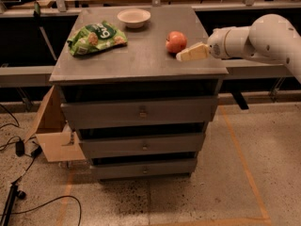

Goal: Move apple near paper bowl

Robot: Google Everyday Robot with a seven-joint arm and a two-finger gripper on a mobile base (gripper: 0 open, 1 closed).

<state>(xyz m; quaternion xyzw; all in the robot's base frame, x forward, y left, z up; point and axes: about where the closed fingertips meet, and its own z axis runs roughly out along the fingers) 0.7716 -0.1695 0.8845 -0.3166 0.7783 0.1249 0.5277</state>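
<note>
The red apple [176, 42] with orange-yellow patches sits on the grey cabinet top [141, 55], right of centre. The off-white paper bowl [134, 17] stands at the back of the top, left of the apple and apart from it. My gripper [187, 54], with cream-coloured fingers, reaches in from the right on a white arm and is just right of and in front of the apple, close to it. It holds nothing that I can see.
A green snack bag [96, 37] lies on the left of the cabinet top. The cabinet has three drawers [141, 112] below. A cardboard box [51, 131] and cables [19, 149] lie on the floor at the left. Rails run behind the cabinet.
</note>
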